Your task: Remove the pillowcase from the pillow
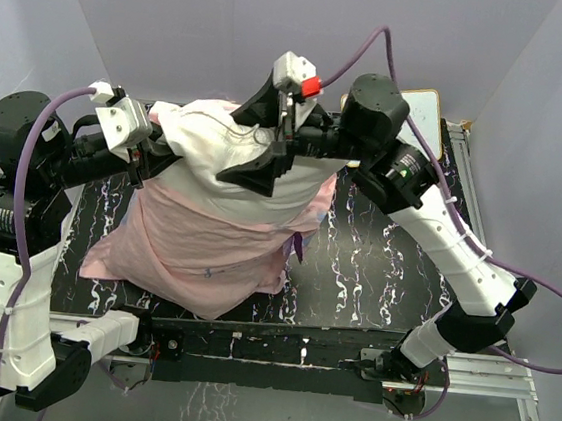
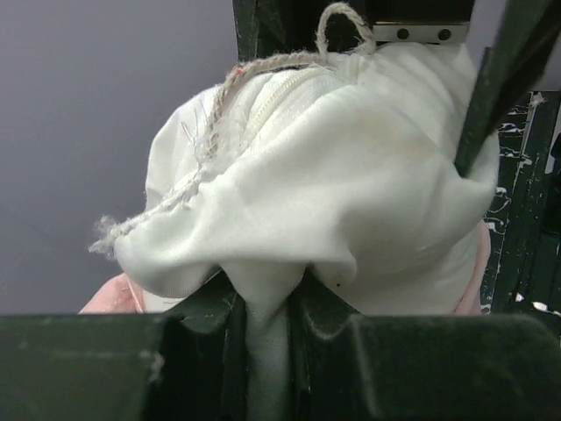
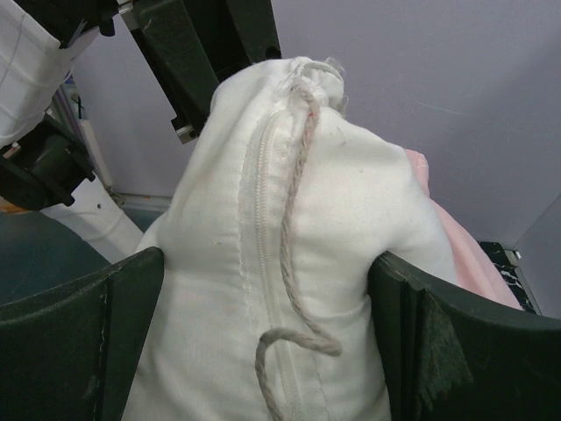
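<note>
The white pillow (image 1: 212, 148) is held up above the table, with its zipper seam and a loose twine string showing in the right wrist view (image 3: 219, 289). The pillowcase (image 1: 206, 253) is turned pale pink side out. It hangs bunched round the pillow's lower half and down onto the table. My left gripper (image 1: 154, 152) is shut on a pinch of the pillow's left corner (image 2: 351, 175). My right gripper (image 1: 265, 139) has its jaws spread wide and pressed on both sides of the pillow's upper end. Pink pillowcase fabric shows behind the pillow in the left wrist view (image 2: 110, 298) and in the right wrist view (image 3: 456, 246).
A small framed whiteboard (image 1: 429, 107) lies at the back right, behind the right arm. Metal rails (image 1: 469, 190) run along the right side of the black marbled table (image 1: 375, 271). Grey walls enclose the back and sides.
</note>
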